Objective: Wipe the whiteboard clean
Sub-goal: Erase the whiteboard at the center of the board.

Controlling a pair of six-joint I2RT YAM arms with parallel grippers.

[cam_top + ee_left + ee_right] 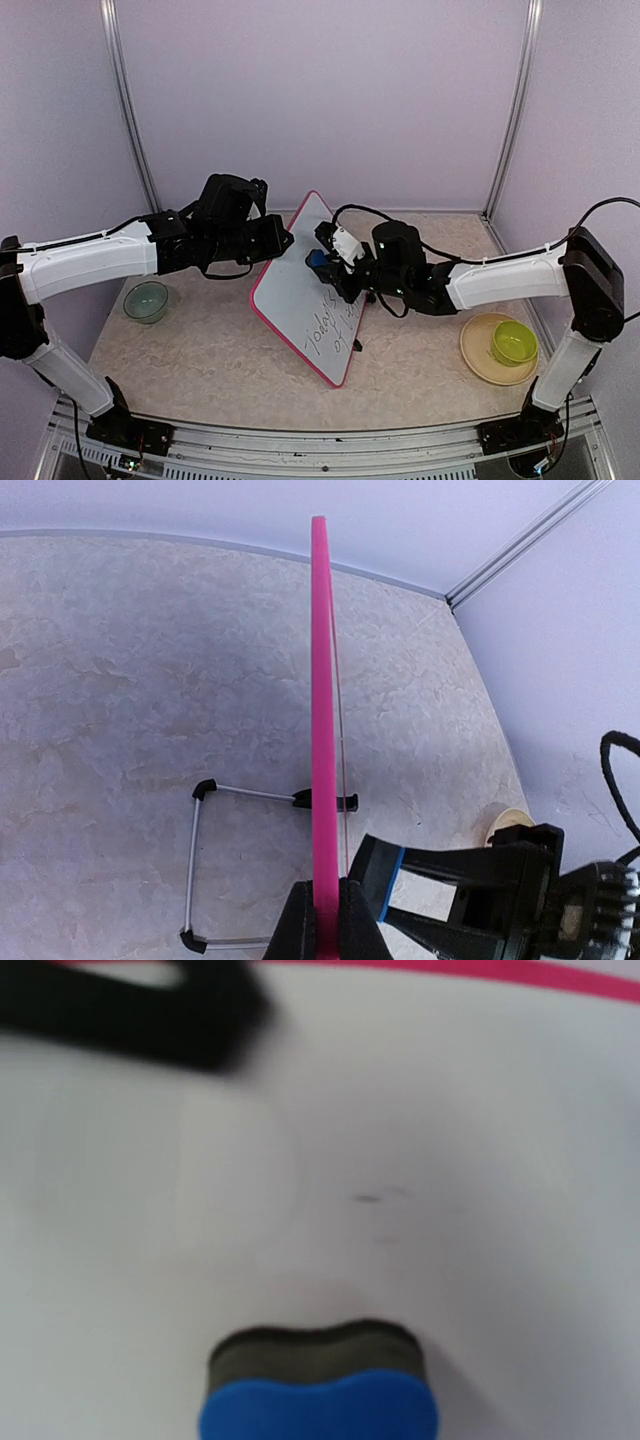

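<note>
Left fingers (295, 927) clamped on whiteboard (295, 300) pink rim. Right fingers (336, 262) closed on blue eraser (318, 1400), felt against board; handwriting (333, 325) on lower part.

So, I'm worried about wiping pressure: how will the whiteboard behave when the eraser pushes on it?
Probably stiff: edge-on, the whiteboard looks straight with the eraser at its face. Thin and propped on a slim wire stand, it could tip or slide back; the left gripper clamped on its rim likely prevents that.
</note>
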